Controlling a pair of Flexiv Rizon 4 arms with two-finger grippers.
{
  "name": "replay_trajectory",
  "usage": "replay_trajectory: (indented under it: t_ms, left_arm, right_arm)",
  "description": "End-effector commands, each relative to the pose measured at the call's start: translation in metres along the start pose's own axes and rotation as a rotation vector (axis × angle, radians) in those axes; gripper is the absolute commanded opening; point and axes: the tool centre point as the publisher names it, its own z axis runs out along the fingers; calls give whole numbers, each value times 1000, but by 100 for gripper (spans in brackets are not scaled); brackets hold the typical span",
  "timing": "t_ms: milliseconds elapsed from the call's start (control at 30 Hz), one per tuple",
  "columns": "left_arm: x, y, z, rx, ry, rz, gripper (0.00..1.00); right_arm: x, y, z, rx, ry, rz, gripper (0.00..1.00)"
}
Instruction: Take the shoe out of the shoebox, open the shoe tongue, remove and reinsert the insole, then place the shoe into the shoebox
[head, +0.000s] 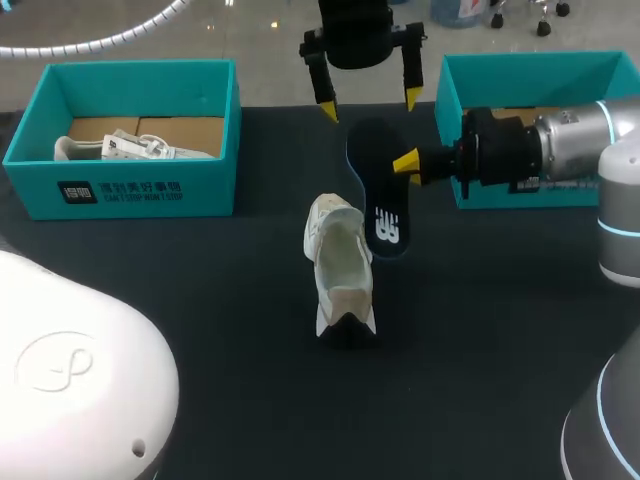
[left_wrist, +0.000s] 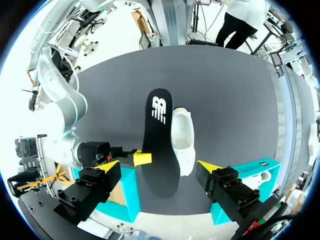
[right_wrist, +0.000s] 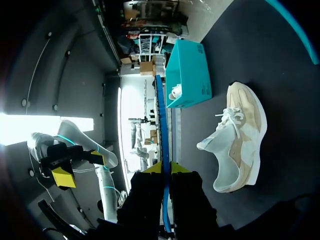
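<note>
A white and beige shoe (head: 340, 270) rests on the black table, seen from above in the left wrist view (left_wrist: 182, 140) and off to the side in the right wrist view (right_wrist: 240, 140). Above it hangs the dark insole (head: 378, 190) with a white logo, held in the air. My right gripper (head: 405, 162) is shut on the insole's edge; in its own view the insole (right_wrist: 164, 125) runs edge-on between the fingers of the right gripper (right_wrist: 165, 167). My left gripper (head: 369, 104) hovers open behind the insole (left_wrist: 157, 135), its fingers (left_wrist: 110, 166) wide apart and touching nothing.
A teal shoebox (head: 120, 185) stands at the back left with a white shoe and cardboard inside. A second teal box (head: 450, 110) stands at the back right, behind my right arm.
</note>
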Motion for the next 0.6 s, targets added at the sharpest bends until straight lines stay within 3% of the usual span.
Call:
replay_trajectory:
  t_ms: [33,600]
  left_arm:
    - [-6,4,1,5,90,5,100]
    - [-9,7,-2,-12,86,17,100]
  right_arm:
    - [1,-1,0,-4,-3,-1,0]
    - [3,2,1,1,-10,-6,0]
